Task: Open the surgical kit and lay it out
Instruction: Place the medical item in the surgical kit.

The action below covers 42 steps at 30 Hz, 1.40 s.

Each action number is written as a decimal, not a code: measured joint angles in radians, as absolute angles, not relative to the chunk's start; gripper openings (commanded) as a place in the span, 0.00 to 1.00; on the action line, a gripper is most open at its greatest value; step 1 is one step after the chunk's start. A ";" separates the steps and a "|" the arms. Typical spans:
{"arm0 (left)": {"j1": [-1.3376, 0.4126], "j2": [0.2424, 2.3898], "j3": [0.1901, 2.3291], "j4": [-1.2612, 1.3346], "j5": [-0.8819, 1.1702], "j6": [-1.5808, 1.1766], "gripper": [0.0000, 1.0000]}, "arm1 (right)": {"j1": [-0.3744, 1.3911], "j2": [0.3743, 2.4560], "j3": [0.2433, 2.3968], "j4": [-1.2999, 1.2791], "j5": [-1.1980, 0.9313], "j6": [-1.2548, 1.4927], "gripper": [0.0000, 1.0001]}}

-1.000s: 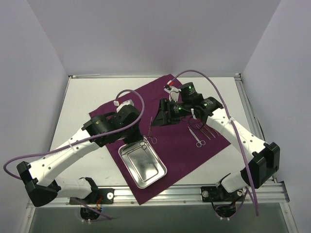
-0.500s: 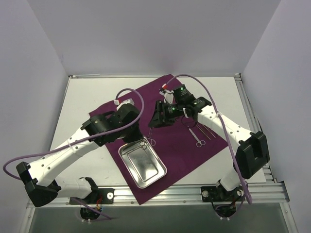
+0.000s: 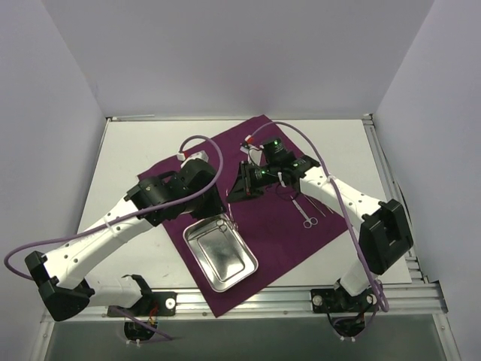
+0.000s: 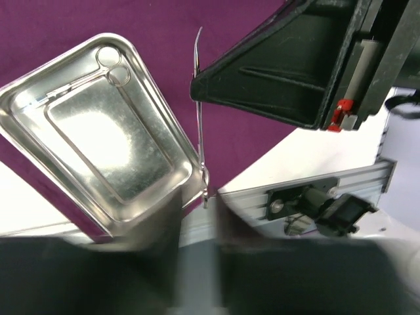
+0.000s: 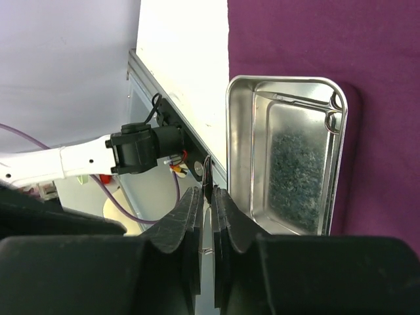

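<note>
Right gripper pinches a slim steel instrument, long axis upright, just beside the shiny rectangular steel tray; its lower end points toward the left gripper, whose blurred jaws I cannot read.

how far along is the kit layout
Done: cloth wrap is spread flat, tray sits on it, a few instruments lie to its right. In hand: right gripper pinches one thin instrument. Left: one ring-handled instrument sits in the tray.

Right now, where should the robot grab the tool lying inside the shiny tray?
The instrument lies flat in the tray, close along one wall, so a sideways approach looks blocked. Best come straight down and pinch its thin shank just beyond the rings.
</note>
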State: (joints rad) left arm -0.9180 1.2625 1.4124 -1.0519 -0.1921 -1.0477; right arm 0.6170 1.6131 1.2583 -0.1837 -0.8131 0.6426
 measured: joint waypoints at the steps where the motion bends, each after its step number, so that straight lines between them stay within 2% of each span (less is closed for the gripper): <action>1: -0.915 1.261 1.410 -1.046 -0.190 -1.041 0.45 | 0.617 1.612 1.259 -0.186 -0.811 0.640 0.00; 3: -0.913 1.246 1.388 -1.027 -0.182 -1.038 0.59 | 0.615 1.605 1.265 -0.204 -0.807 0.627 0.00; 4: -0.910 1.233 1.369 -1.015 -0.176 -1.032 0.61 | 0.613 1.602 1.270 -0.216 -0.802 0.621 0.00; 9: -0.875 1.171 1.267 -0.942 -0.084 -1.007 0.63 | 0.601 1.581 1.329 -0.316 -0.751 0.586 0.00; 18: -0.900 1.273 1.258 -0.797 0.017 -0.981 0.67 | 0.598 1.575 1.479 -0.422 -0.660 0.573 0.00; 20: -0.900 1.282 1.259 -0.785 0.028 -0.979 0.60 | 0.600 1.574 1.480 -0.439 -0.651 0.571 0.00; 21: -0.900 1.287 1.261 -0.781 0.033 -0.979 0.44 | 0.601 1.574 1.480 -0.447 -0.646 0.571 0.00; 23: -0.900 1.298 1.264 -0.773 0.040 -0.979 0.26 | 0.604 1.574 1.480 -0.461 -0.638 0.571 0.00; 24: -0.900 1.301 1.264 -0.770 0.045 -0.976 0.20 | 0.606 1.574 1.481 -0.466 -0.633 0.569 0.04; 26: -0.900 1.306 1.264 -0.766 0.054 -0.976 0.02 | 0.611 1.574 1.486 -0.487 -0.617 0.559 0.20; 28: -0.900 1.306 1.264 -0.763 0.061 -0.971 0.02 | 0.616 1.574 1.496 -0.508 -0.600 0.548 0.23; 29: -0.899 1.305 1.264 -0.763 0.062 -0.973 0.02 | 0.617 1.573 1.501 -0.514 -0.593 0.542 0.27; 32: -0.888 1.302 1.263 -0.761 0.062 -0.976 0.02 | 0.619 1.570 1.509 -0.534 -0.576 0.529 0.33; 42: -0.861 1.276 1.254 -0.743 0.062 -0.984 0.02 | 0.646 1.557 1.509 -0.570 -0.548 0.513 0.31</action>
State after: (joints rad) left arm -0.8608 1.2758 1.2545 -0.7425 0.0616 -0.9844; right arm 0.6464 1.5566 1.5093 -0.5701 -0.5480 0.5133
